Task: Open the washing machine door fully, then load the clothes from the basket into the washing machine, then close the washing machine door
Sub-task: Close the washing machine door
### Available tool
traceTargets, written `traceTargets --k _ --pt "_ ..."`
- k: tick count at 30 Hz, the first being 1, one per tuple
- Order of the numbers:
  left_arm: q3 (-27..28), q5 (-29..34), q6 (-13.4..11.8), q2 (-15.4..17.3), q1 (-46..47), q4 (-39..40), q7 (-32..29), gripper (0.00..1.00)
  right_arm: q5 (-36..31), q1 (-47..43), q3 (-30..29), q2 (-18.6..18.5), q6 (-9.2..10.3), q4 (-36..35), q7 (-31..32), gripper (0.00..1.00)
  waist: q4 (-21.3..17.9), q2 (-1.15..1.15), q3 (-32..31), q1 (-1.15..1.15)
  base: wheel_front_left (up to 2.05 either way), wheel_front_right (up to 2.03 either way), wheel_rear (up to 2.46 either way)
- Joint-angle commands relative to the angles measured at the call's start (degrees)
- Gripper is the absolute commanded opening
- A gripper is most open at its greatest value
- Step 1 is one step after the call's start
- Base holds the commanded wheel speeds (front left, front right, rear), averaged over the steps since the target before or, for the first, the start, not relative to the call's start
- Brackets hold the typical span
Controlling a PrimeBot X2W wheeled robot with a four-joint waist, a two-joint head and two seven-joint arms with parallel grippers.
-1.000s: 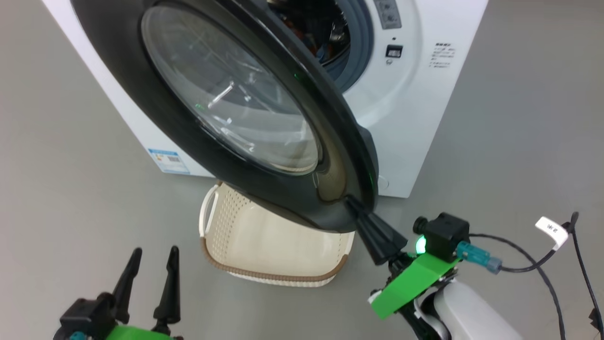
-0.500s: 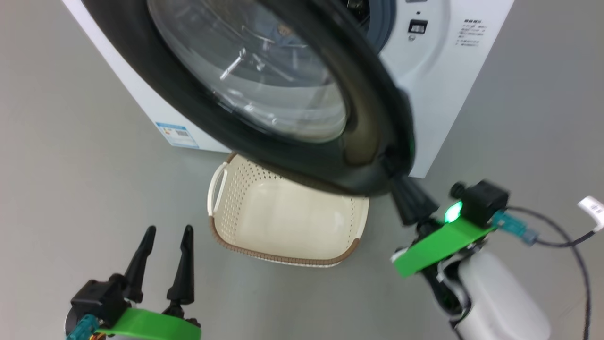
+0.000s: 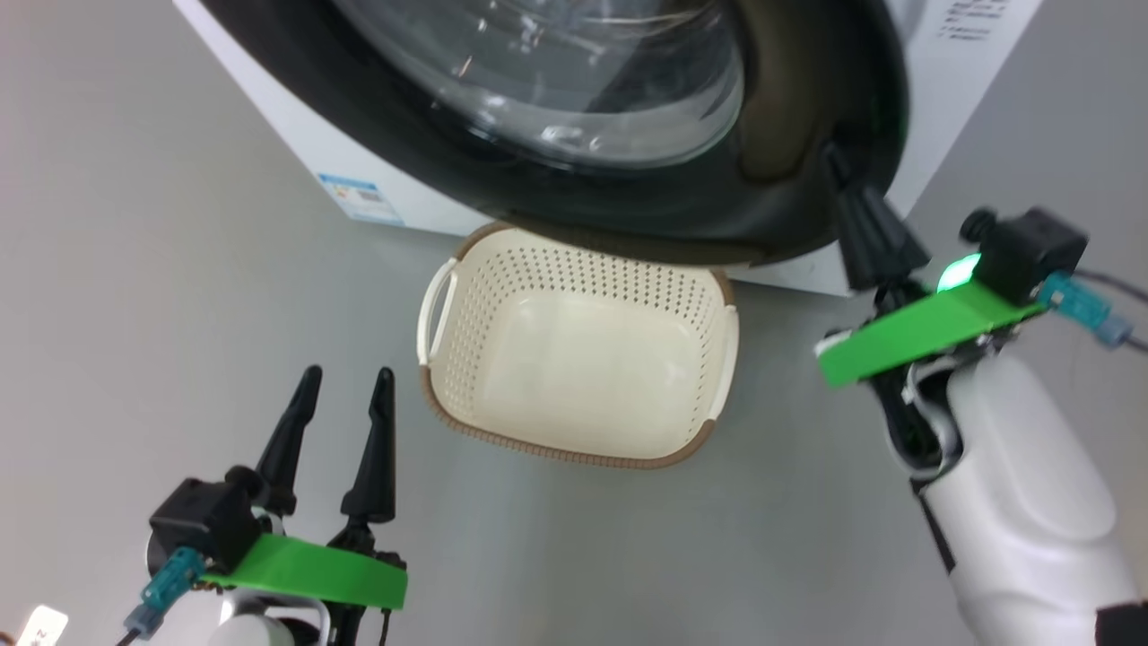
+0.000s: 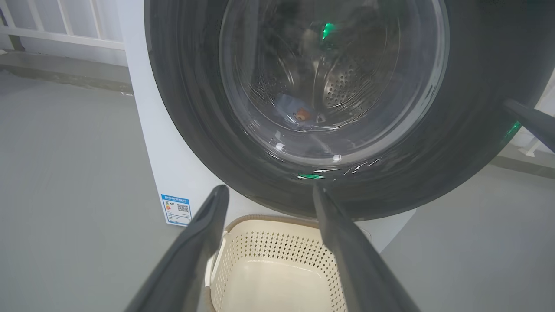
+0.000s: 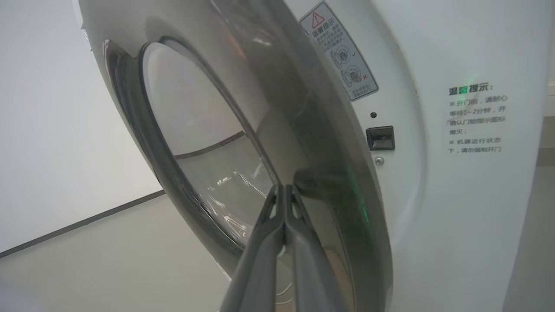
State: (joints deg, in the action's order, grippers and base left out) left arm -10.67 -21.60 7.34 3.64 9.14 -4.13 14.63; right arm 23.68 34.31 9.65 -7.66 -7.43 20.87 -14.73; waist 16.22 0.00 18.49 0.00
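Door (image 3: 583,117) of the washer (image 5: 468,208): round, with a glossy black rim around a bulging clear window (image 3: 574,81). It stands ajar, its right edge a short way off the white front.

Clothes (image 4: 295,112): a light-blue piece with a brown-orange print, seen through the window, lying low in the steel drum (image 4: 342,82).

Basket (image 3: 466,350): cream, perforated and brown-rimmed, on the grey floor (image 3: 134,314) just in front of the washer. Its far end sits under the door's lower rim, and its cream bottom shows bare.

Right gripper (image 3: 843,179): fingers pressed flat together with nothing between them. The tips are set against the door's outer rim at its right edge, beside a shallow dark recess (image 5: 308,182). The pale forearm (image 3: 1013,502) runs back to the near right, and a green lamp (image 3: 955,269) glows at the wrist.

Left gripper (image 3: 348,375): fingers spread wide, holding nothing, low at the near left. It is apart from the basket's left handle (image 3: 433,314) and points toward the washer.

Blue label (image 3: 359,197): low on the washer, left of the door.

Latch slot (image 5: 380,138) and warning sticker (image 5: 338,52): on the white front, right of the door.
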Motion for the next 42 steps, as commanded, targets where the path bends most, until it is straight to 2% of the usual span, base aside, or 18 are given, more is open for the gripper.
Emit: traceTargets --k 1,19,25,34,38,40,41,42 --pt "1.65 -0.33 0.14 0.69 1.79 1.55 0.37 1.00 -0.82 2.03 0.28 0.46 -0.06 -0.89 -0.27 0.00 1.17 0.00 1.37 0.00 0.00 0.00 0.00" --pt "-0.69 -0.59 0.14 -0.41 6.63 1.54 0.37 1.00 -2.41 16.25 -7.08 -0.30 -0.06 4.10 -0.27 0.00 4.34 0.00 7.42 0.00 0.00 0.00 0.00" --pt "-0.37 -0.44 0.14 -0.51 6.80 1.27 0.37 1.00 -2.67 15.83 -6.55 0.09 -0.06 3.90 -0.27 0.00 4.34 0.00 7.30 0.00 0.00 0.00 0.00" --pt "0.62 -0.46 0.14 -0.12 5.62 -0.26 0.37 1.00 -1.88 10.06 -3.03 0.10 -0.06 3.97 -0.27 0.00 2.89 0.00 4.07 0.00 0.00 0.00 0.00" --pt "1.31 -0.69 0.14 0.57 4.54 -1.33 0.37 1.00 -1.23 6.33 -2.47 0.71 -0.06 3.38 -0.27 0.47 1.83 0.00 1.86 0.00 0.00 0.00 0.00" --pt "1.93 -0.74 0.14 0.95 3.85 -1.87 0.37 1.00 -1.04 4.33 -2.13 1.02 -0.06 3.33 -0.27 0.81 1.13 0.00 0.60 0.00 0.00 0.00 0.00" --pt "2.30 -0.73 0.14 1.18 3.45 -2.12 0.37 1.00 -0.92 3.38 -1.93 1.21 -0.06 3.38 -0.27 0.91 0.70 0.00 0.00 0.00 0.00 0.00 0.00" --pt "2.30 -0.73 0.14 1.18 3.45 -2.12 0.37 1.00 -0.92 3.38 -1.93 1.21 -0.06 3.38 -0.27 0.91 0.70 0.00 0.00 0.00 0.00 0.00 0.00"
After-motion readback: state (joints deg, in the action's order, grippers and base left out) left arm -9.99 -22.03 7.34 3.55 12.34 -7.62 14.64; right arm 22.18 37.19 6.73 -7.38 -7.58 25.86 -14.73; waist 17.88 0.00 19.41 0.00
